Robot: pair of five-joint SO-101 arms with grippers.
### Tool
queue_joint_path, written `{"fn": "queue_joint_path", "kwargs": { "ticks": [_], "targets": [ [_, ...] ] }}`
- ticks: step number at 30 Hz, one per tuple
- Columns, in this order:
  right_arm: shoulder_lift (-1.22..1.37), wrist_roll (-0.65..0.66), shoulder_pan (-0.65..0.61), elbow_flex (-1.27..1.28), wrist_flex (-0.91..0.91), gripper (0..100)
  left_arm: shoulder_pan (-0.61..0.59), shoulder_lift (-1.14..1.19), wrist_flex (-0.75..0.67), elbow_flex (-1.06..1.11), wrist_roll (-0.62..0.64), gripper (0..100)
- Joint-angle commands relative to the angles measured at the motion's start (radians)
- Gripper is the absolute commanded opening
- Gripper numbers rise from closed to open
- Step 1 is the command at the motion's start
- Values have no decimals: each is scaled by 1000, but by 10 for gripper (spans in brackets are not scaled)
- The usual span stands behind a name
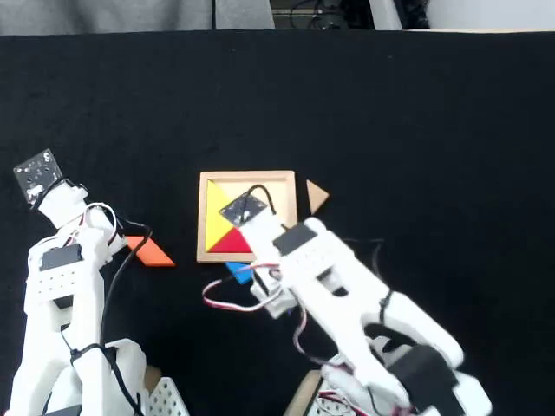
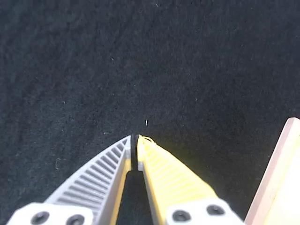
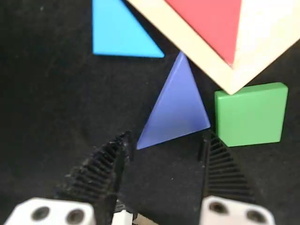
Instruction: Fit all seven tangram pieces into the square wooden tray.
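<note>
Spreading wide, my right claw [image 3: 166, 138] is released, its two black fingers [image 3: 105, 166] standing apart just above the black worktop [image 1: 416, 130]. Between their tips lies the broad edge of a violet-blue triangle [image 3: 176, 108], flat on the cloth and touched by neither finger. The triangle's far tip meets the outer rim of the square wooden tray [image 3: 197, 47]. Just beside that triangle sits a green square [image 3: 251, 115], close against the tray's corner and apparently touching it. A light blue triangle [image 3: 117, 33] lies farther out along the same rim, apart from the violet one. Inside the tray a red piece [image 3: 211, 18] is seated against the rim.

My left claw [image 2: 135, 137] is clenched, the grey finger and the yellow finger [image 2: 164, 178] pressed together at their tips over bare black cloth. A pale slab edge [image 2: 276, 187] shows off to one side of it; I think it is wood, but I cannot be sure what it belongs to.

From the high view, the tray sits at the middle of the worktop with my right arm reaching over its near side. A yellow piece [image 1: 217, 221] fills the tray's left part, next to the red one. A tan triangle [image 1: 316, 197] lies just outside the tray's right edge. An orange piece [image 1: 153, 252] lies on the cloth left of the tray, near my left arm.
</note>
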Motion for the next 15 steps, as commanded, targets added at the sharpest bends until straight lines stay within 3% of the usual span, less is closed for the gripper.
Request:
{"fn": "queue_joint_path", "kwargs": {
  "ticks": [1, 15],
  "targets": [
    [77, -14, 55, -59, -55, 230, 7, -26, -14, -7, 3, 41],
    [124, -6, 57, -65, -126, 227, 8, -26, -14, -7, 3, 42]
  ]
}}
